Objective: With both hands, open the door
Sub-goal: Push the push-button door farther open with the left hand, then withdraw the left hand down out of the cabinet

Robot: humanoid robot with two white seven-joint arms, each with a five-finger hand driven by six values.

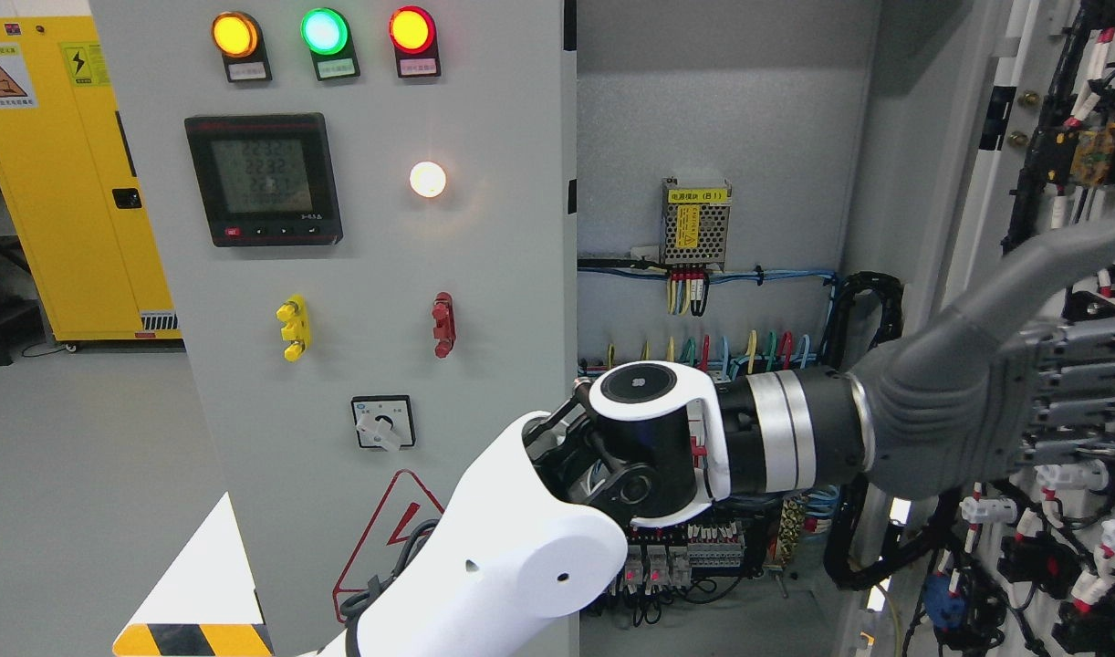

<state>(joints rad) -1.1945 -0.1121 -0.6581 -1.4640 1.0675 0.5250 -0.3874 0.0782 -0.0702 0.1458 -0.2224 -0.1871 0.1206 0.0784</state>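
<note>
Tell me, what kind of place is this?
Probably an industrial electrical room: a grey metal control cabinet with orange, green and red indicator lamps, bundled coloured wiring inside, and a yellow metal safety cabinet behind.

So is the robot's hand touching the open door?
Cannot tell. In the head view the left hand overlaps the open door at the right, but it hides any contact or gap behind it.
</note>
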